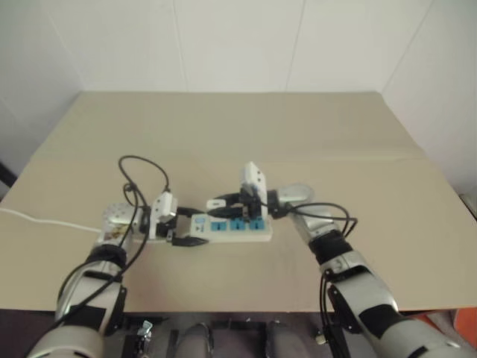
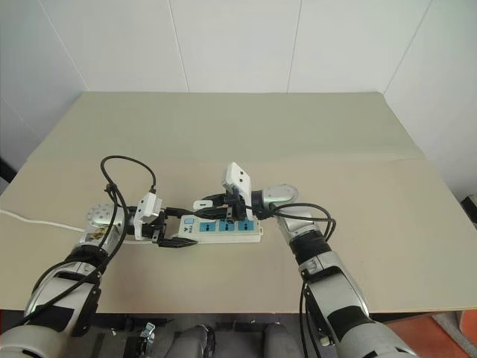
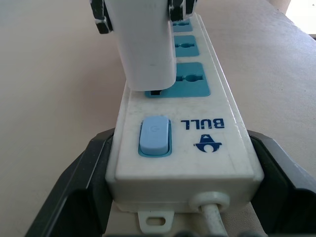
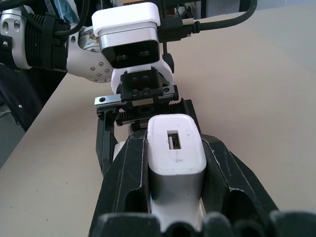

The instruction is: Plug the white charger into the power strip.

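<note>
The power strip (image 1: 231,226) lies flat on the tan desk (image 1: 246,127), a little below and left of the middle of the left eye view, its three blue sockets in a row along its length and its white cord (image 1: 37,219) trailing off to the left edge of the frame.

The left claw (image 2: 176,228) reaches in from the left with its two black fingers (image 3: 79,182) spread wide, one on each long side of the strip's switch end. In the left wrist view the fingers sit against or just beside the strip's side walls; whether they press on it cannot be told. The blue switch (image 3: 155,136) lies between them.

The right claw (image 4: 175,163) comes in from the right and is clamped on the white charger (image 4: 175,158), a finger on each side. The charger stands upright over the socket nearest the switch (image 3: 177,79), its lower end right at the socket face.
</note>
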Motion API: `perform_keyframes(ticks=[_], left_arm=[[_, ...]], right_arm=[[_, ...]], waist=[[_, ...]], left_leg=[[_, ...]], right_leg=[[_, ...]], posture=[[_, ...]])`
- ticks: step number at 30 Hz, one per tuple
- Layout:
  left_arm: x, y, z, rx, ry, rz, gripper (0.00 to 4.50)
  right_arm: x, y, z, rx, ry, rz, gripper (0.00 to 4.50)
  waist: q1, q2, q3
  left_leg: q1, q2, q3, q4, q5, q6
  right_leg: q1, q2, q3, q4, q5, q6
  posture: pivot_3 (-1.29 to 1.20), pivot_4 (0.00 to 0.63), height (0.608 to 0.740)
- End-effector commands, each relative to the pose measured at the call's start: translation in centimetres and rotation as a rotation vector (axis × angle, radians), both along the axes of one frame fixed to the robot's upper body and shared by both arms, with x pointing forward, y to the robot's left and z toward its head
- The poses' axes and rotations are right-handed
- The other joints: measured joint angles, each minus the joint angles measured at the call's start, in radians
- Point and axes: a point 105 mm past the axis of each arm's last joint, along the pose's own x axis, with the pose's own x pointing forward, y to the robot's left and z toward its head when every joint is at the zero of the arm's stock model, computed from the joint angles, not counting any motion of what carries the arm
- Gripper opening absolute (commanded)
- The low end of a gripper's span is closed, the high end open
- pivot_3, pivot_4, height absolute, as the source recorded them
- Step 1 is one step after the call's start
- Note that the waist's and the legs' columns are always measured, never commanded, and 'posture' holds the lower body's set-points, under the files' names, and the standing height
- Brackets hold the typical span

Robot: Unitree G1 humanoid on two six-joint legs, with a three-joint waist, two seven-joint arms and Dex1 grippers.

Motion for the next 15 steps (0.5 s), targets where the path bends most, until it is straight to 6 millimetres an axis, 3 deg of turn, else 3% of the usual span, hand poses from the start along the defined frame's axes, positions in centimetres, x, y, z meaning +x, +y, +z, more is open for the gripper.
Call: perform_keyframes(ticks=[1,11,15], left_arm=[[0.0,-0.1,0.0,0.025,-0.004,-0.015,3.31],[-0.1,0.2,-0.1,0.025,-0.003,-0.008,3.31],[-0.1,0.2,0.0,0.024,-0.006,-0.007,3.31]], right_arm=[[-0.2,0.1,0.5,0.019,-0.039,-0.001,1.12],[-0.2,0.4,-1.4,-0.009,-0.047,-0.007,1.12],[-0.1,0.1,-3.0,-0.06,0.007,-0.017,1.12]], waist=[[0.0,0.0,0.0],[-0.004,0.0,0.0],[-0.004,0.0,0.0]], left_leg=[[0.0,0.0,0.0,0.0,0.0,0.0],[0.001,0.0,0.0,0.0,0.0,0.0],[0.003,0.0,0.0,0.0,0.0,0.0]], right_leg=[[0.0,0.0,0.0,0.0,0.0,0.0],[0.0,0.0,0.0,0.0,0.0,0.0],[0.001,0.001,0.0,0.001,0.0,0.0]], posture=[[0.0,0.15,0.74],[0.0,0.15,0.74],[0.0,0.15,0.74]])
